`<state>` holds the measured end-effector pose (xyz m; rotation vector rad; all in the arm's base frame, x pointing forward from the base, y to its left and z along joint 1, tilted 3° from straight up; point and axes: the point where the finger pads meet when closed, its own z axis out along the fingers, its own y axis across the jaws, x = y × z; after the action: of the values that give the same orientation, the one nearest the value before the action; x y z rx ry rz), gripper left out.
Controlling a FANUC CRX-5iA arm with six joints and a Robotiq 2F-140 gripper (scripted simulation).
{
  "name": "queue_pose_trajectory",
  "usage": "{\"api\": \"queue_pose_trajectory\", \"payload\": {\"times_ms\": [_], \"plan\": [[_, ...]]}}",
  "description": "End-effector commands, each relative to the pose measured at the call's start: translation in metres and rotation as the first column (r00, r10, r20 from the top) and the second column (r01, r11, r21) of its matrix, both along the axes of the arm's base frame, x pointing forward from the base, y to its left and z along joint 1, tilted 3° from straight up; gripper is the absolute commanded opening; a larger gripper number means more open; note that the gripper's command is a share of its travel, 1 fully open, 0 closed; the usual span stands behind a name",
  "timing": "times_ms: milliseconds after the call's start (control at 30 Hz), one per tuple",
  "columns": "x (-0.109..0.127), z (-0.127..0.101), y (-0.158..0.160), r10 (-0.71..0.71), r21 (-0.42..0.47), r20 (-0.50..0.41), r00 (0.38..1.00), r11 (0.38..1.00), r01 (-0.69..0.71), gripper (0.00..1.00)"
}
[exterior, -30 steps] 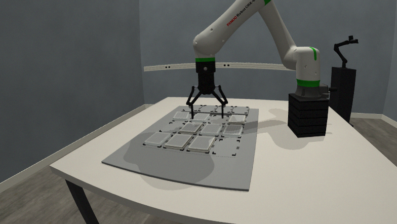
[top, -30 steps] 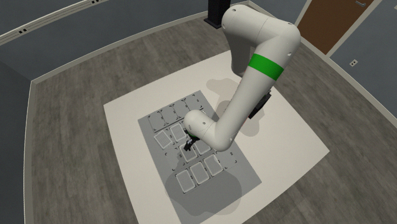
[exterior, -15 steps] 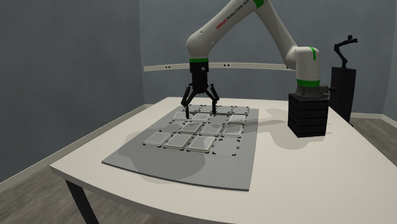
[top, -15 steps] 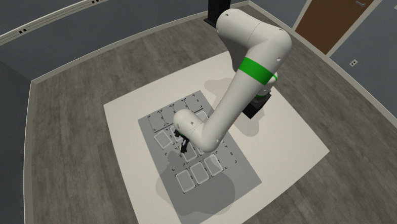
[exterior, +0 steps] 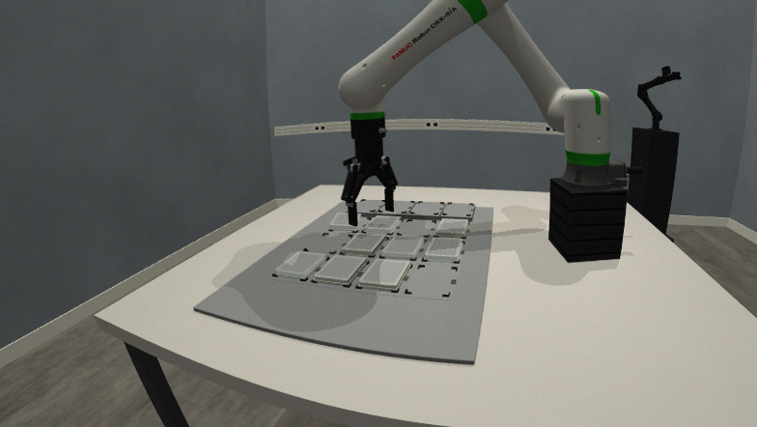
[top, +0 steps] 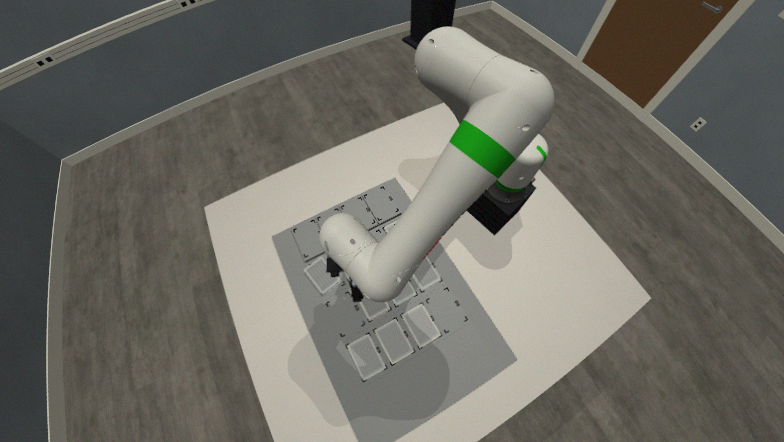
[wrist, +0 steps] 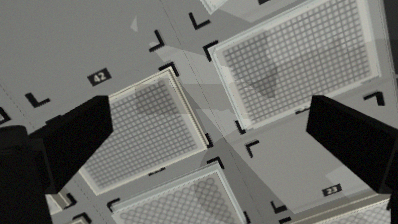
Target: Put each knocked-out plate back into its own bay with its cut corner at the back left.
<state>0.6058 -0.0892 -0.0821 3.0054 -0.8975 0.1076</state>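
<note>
The black gripper (top: 344,285) (exterior: 371,216) (wrist: 210,114) is open and empty above the plates around bays 33 and 43. The sealed plate by bay 43 (top: 319,274) (exterior: 342,219) lies turned, off its corner pieces, towards column 4. The 384-well plate at bay 33 (exterior: 380,224) (wrist: 310,60) lies below the fingers; its far corners are hidden. The 384-well plate in bay 32 (exterior: 364,243) (wrist: 150,135) sits within its corner pieces. The plate at bay 13 (exterior: 452,228) looks slightly turned. The 96-well plate in bay 22 (exterior: 403,247) (wrist: 185,200) lies flat.
Column 4's raised strip (exterior: 442,208) runs along the far side, its bays empty. Column 1 holds plates at bay 41 (top: 366,356) (exterior: 299,264), bay 31 (top: 393,341) (exterior: 339,269) and bay 21 (top: 421,325) (exterior: 384,272). Another plate is at bay 12 (exterior: 444,249).
</note>
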Motion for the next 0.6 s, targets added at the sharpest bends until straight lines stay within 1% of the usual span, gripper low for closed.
{"api": "queue_pose_trajectory", "payload": {"times_ms": [0,100,233,467,533,567], "plan": [[0.011,0.001,-0.010,0.128,0.019,-0.013,0.992,0.992,-0.128,1.00],[0.020,0.001,-0.018,0.226,0.014,-0.014,0.974,0.974,-0.226,1.00],[0.031,0.001,-0.029,0.353,0.007,-0.015,0.935,0.935,-0.353,1.00],[0.051,0.000,-0.049,0.560,-0.004,-0.020,0.829,0.829,-0.560,1.00],[0.051,0.000,-0.049,0.560,-0.004,-0.020,0.829,0.829,-0.560,1.00],[0.054,0.000,-0.052,0.587,-0.006,-0.021,0.809,0.810,-0.587,1.00]]}}
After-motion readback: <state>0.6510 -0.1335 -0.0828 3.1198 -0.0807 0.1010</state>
